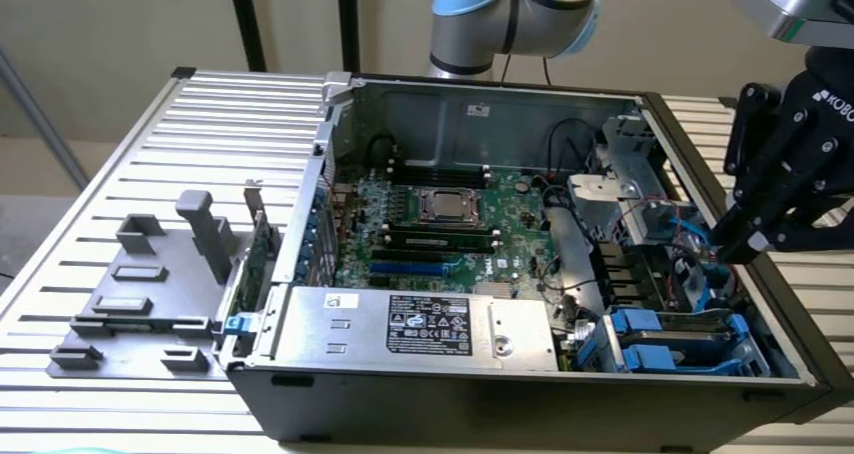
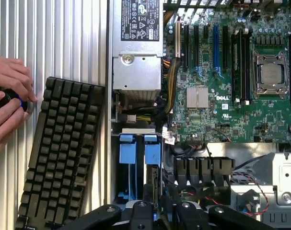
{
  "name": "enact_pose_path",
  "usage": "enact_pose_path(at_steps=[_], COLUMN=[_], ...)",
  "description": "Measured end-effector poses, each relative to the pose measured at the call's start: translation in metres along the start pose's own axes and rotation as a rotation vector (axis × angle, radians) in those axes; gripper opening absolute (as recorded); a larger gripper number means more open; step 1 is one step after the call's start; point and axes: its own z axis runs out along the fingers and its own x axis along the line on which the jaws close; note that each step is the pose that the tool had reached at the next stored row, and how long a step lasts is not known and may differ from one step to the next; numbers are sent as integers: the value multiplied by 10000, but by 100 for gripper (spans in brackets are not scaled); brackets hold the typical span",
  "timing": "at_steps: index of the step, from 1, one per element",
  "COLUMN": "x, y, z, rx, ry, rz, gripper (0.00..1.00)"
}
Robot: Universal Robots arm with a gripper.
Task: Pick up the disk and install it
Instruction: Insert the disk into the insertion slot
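- Surface of slatted silver metal carries everything.
- Open black tower computer case: its walls hem in the exterior view's right side, leaving room only overhead.
- Black robot gripper hangs above there, near red and blue cables; whether its jaws are spread or pinching, I cannot tell.
- Blue-railed silver disk lies in the near-right bay, near the gripper; pick-up seems still to come, calling for straight, careful travel.

Robotics lab, open computer case on slatted metal counter, robot arm, keyboard, person's hand alongside
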Motion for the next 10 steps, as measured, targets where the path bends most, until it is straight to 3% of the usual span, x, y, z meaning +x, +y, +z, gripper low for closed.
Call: enact_pose_path(at_steps=[3, 10], x=[0, -17], y=[-1, -28], z=[0, 6], rx=[0, 8], ry=[0, -1], rz=[-1, -7], gripper=[13, 13])
